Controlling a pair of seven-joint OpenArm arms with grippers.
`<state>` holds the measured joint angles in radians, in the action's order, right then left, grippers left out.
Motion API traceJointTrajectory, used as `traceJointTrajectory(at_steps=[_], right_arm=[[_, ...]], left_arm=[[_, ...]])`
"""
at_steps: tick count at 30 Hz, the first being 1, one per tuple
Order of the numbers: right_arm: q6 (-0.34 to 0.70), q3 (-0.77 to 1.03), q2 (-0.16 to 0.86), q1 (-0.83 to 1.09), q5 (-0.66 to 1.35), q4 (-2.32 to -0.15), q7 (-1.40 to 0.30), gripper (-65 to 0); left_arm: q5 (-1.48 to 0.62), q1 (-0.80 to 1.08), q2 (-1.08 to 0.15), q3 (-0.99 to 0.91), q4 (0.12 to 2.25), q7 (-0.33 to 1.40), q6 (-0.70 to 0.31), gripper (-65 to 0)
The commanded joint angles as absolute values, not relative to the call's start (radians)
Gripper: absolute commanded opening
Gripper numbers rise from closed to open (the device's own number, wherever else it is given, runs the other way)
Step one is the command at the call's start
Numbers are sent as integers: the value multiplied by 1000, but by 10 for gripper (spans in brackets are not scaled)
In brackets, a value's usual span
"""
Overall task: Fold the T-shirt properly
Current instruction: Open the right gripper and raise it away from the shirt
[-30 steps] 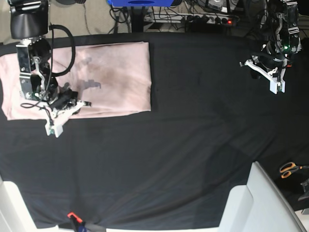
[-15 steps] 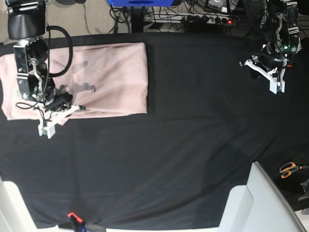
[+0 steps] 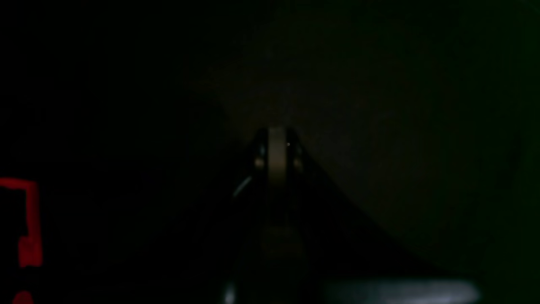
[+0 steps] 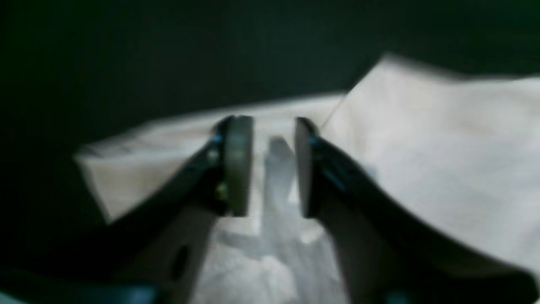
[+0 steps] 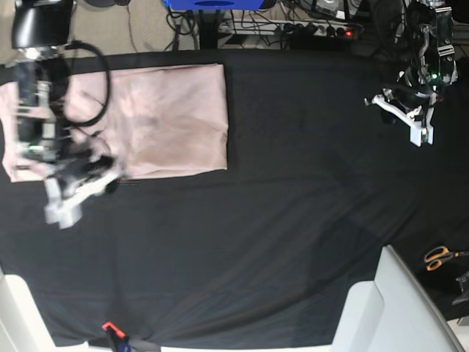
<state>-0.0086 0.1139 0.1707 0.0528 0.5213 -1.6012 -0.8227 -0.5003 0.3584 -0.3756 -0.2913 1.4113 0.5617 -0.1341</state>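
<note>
The pale pink T-shirt (image 5: 157,117) lies folded into a rectangle at the far left of the black cloth (image 5: 256,220). My right gripper (image 5: 82,192) is blurred in the base view, just off the shirt's near edge over the black cloth. In the right wrist view the right gripper (image 4: 272,169) is open, its fingers (image 4: 238,164) apart with a clear gap, and the T-shirt (image 4: 422,147) lies beyond and under them. My left gripper (image 5: 410,121) hangs at the far right, well away from the shirt. The dark left wrist view shows the left gripper (image 3: 276,156) shut on nothing.
Orange-handled scissors (image 5: 440,257) lie at the right edge. A white panel (image 5: 396,308) stands at the bottom right. A power strip (image 5: 322,29) and cables run behind the table's far edge. A small red clip (image 5: 110,328) sits at the near edge.
My right gripper has opened and lifted off the shirt's near edge. The shirt stays flat. The left arm has not moved.
</note>
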Motion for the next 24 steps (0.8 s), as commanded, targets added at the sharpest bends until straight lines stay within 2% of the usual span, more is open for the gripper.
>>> traceJointTrajectory(at_steps=[1, 3, 4, 6, 9, 12, 15, 20, 22, 24], right_arm=[[-15, 188, 203, 47, 506, -1635, -826, -422], [-1, 340, 208, 48, 509, -1653, -849, -351], [39, 430, 220, 48, 512, -1652, -854, -320], [196, 593, 226, 44, 539, -1620, -858, -282], [510, 828, 271, 38, 642, -1489, -918, -258], [698, 952, 315, 18, 679, -1319, -958, -246], [698, 1015, 394, -7, 682, -1075, -967, -246], [698, 1018, 539, -77, 674, -659, -912, -243], [698, 1003, 564, -79, 673, -610, -840, -192], [698, 940, 581, -81, 673, -582, -794, -98]], left_arm=[[-503, 357, -394, -298, 1422, 545, -136, -650], [-503, 360, -394, -303, 1420, 545, -136, -650], [-503, 361, -394, -303, 1420, 545, -136, -650], [-503, 364, -394, -305, 1420, 545, -136, -650], [-503, 361, -394, -300, 1420, 545, -136, -650], [-503, 360, -392, -298, 1422, 545, -136, -650], [-503, 360, -392, -297, 1428, 545, -136, -650], [-503, 364, -392, -297, 1428, 545, -136, -650], [-503, 367, -392, -297, 1428, 544, -136, -650], [-503, 369, -392, -298, 1420, 544, -136, -650]])
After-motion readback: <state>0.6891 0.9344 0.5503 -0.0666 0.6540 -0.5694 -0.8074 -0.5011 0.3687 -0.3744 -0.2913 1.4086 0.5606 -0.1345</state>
